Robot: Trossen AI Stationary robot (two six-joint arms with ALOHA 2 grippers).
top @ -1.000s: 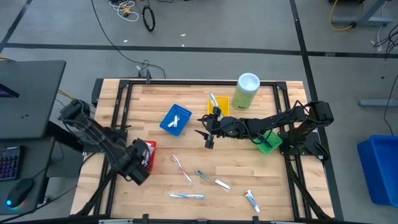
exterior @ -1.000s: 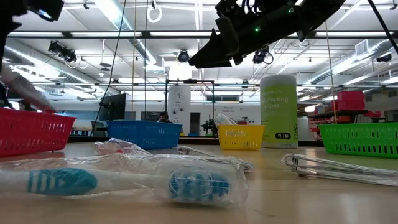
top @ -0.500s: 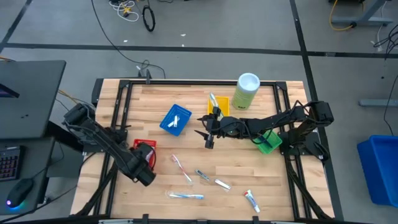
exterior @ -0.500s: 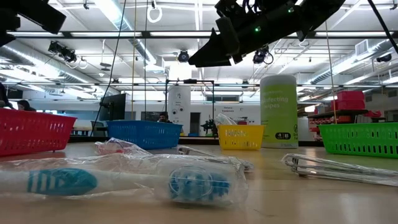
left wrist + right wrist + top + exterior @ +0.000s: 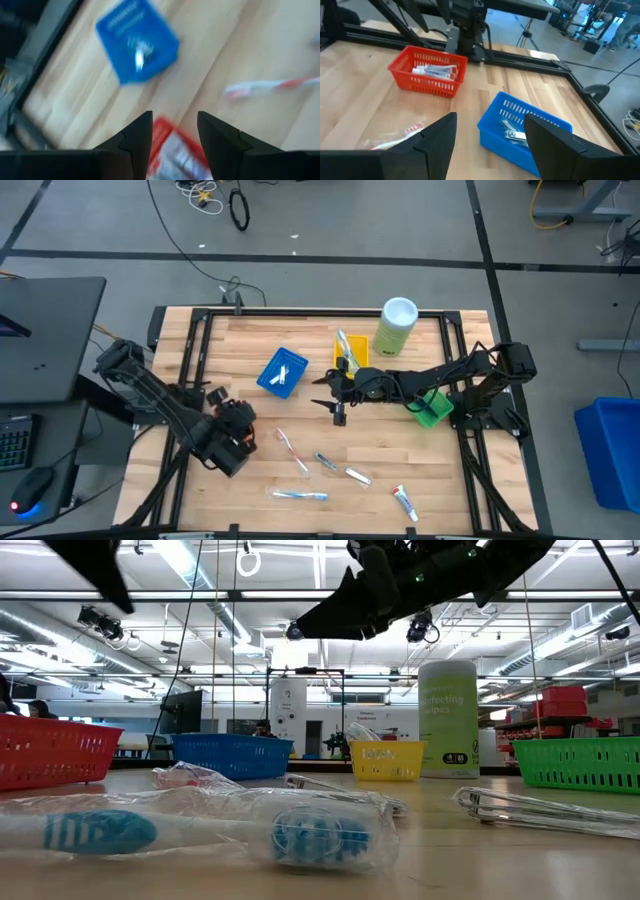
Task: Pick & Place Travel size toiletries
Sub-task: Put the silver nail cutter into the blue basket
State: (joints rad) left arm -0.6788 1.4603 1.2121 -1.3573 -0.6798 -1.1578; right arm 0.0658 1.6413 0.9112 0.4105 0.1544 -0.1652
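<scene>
My left hand (image 5: 232,442) hangs open over the red tray (image 5: 428,71), nothing between its fingers (image 5: 137,137). That tray sits near the counter's (image 5: 420,470) left edge and holds white mini tubes (image 5: 434,71).

My right hand (image 5: 335,393) is raised above mid-counter, just beside the yellow tray (image 5: 350,350), jaws wide, empty. In its wrist view the blue tray (image 5: 522,131) lies ahead with small wrapped items inside, red tray beyond it.

Loose toiletries on the bare wood toward the front edge:
- pink-and-white toothbrush (image 5: 291,450), angled, near my left hand
- small wrapped piece (image 5: 325,462), then a wrapped nail clipper (image 5: 357,475) beside it
- blue-marked toothbrush (image 5: 299,495) in clear wrap, lying along the front edge; it fills the foreground of the low view (image 5: 200,832)
- white tube with red mark (image 5: 405,501), front right

Green tray (image 5: 434,408) sits under the right arm's forearm. Pale-green canister (image 5: 396,327) stands upright at the back, beside the yellow tray.
</scene>
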